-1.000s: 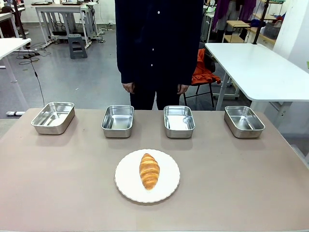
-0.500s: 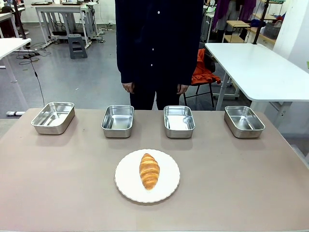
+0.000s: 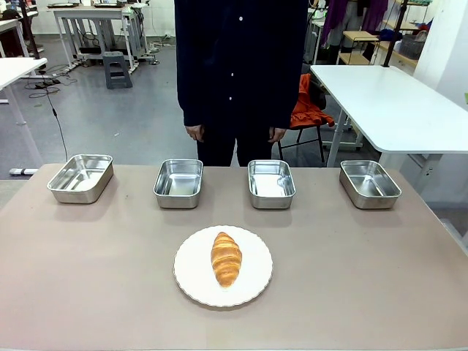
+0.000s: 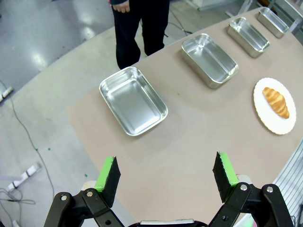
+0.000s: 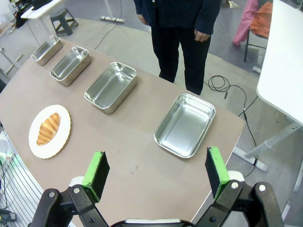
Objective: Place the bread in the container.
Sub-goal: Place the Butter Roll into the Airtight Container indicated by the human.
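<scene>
The bread (image 3: 226,259) is laid on the white plate (image 3: 191,284) — four shiny containers (image 3: 178,200) are lined up behind it. The jaws of the left gripper (image 4: 166,170) and right gripper (image 5: 156,168) are spread wide, nothing held.

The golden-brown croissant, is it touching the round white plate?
Touching. The front view shows the golden-brown croissant lying flat on the middle of the round white scalloped plate, with no gap beneath it.
</scene>
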Controlling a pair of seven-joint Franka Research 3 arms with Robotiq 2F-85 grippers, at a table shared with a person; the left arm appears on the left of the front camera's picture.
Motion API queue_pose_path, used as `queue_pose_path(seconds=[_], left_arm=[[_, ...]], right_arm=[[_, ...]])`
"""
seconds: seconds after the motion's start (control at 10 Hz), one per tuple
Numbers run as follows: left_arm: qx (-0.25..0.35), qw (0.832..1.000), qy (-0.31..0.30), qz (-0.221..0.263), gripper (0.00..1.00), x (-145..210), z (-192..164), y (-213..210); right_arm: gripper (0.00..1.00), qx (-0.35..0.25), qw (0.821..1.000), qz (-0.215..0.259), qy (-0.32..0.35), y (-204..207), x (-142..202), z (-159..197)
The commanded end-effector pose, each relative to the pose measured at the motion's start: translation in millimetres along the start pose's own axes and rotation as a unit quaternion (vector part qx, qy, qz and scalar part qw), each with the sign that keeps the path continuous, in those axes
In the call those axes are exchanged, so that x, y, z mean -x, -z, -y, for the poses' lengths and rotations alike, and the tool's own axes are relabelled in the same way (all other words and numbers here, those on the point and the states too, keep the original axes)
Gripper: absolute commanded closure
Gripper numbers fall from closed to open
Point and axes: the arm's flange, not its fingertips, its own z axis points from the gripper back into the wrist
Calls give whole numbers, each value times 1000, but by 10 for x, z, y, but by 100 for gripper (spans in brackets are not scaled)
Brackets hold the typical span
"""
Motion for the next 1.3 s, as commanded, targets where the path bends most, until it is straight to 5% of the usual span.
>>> queue_pose_path(seconds=[0.0, 1.2], left_arm=[[-2, 1000, -3, 1, 0, -8, 1, -12], [-2, 1000, -3, 1, 0, -8, 1, -12]], right_arm=[[0, -2, 1000, 3, -1, 0, -3, 4], [0, -2, 1000, 3, -1, 0, -3, 4]])
